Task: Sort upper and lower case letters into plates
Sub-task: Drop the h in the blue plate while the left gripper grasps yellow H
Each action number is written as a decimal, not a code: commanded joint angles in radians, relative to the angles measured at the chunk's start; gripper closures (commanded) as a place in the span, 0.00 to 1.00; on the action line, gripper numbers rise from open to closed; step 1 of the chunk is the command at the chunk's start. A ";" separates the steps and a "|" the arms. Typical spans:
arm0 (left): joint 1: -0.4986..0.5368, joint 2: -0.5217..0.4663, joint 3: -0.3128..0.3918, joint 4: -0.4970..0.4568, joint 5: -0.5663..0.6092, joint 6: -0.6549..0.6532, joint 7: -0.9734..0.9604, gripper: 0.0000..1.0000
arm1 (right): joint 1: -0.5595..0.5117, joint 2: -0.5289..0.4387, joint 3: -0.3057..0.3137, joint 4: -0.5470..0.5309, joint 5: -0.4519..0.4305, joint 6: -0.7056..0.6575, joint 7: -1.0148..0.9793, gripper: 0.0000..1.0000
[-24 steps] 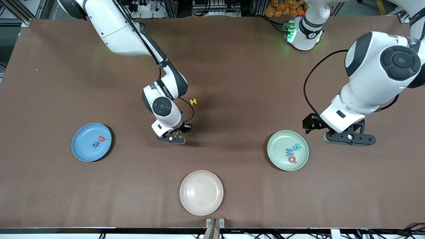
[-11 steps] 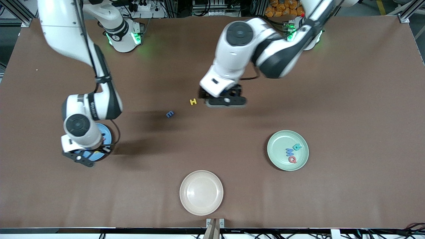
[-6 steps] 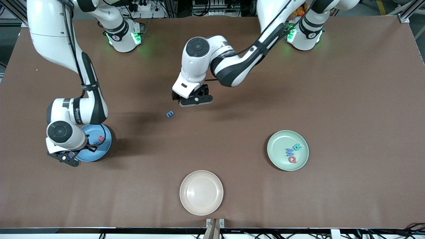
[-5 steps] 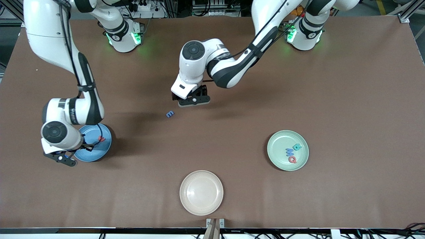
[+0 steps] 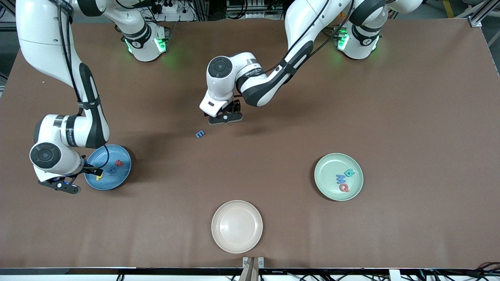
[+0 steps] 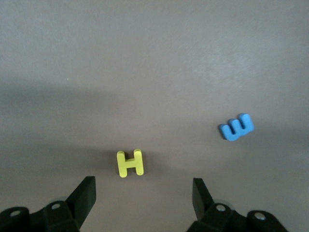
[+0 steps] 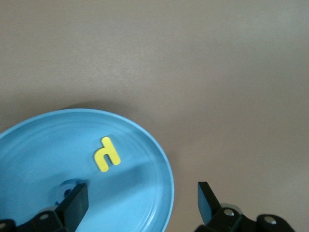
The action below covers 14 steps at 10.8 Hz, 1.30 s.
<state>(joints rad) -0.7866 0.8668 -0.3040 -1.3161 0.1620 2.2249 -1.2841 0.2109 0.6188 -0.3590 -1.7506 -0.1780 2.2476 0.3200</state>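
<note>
The blue plate (image 5: 117, 177) holds a yellow lower-case h (image 5: 100, 176), a blue letter (image 5: 112, 169) and a red letter (image 5: 119, 163). My right gripper (image 5: 59, 183) hangs open over that plate's rim (image 7: 164, 179), empty, with the yellow h (image 7: 107, 154) lying just ahead of its fingers (image 7: 75, 203). My left gripper (image 5: 224, 118) is low over the table, open, and the yellow H (image 6: 130, 163) lies just ahead of its fingertips (image 6: 203, 193). A blue E (image 5: 200, 134) lies loose nearby (image 6: 237, 127). The pale green plate (image 5: 326, 187) carries a teal B (image 5: 349, 172), a blue M (image 5: 341, 178) and a red Q (image 5: 343, 187).
A cream-beige plate (image 5: 237, 226) sits near the table's front edge, nearer to the camera than the blue E. Bare brown table lies between the three plates.
My right gripper opened and the yellow h now lies in the blue plate; that hand drifted outward over the rim. My left arm swung in over the yellow H.
</note>
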 commanded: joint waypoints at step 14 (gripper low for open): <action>-0.063 0.089 0.059 0.032 -0.018 -0.008 -0.034 0.33 | 0.004 -0.011 0.022 -0.006 0.000 -0.017 0.002 0.00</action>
<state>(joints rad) -0.8367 0.9453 -0.2594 -1.3099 0.1620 2.2248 -1.3026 0.2151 0.6188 -0.3437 -1.7505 -0.1779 2.2434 0.3201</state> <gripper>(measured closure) 0.304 0.000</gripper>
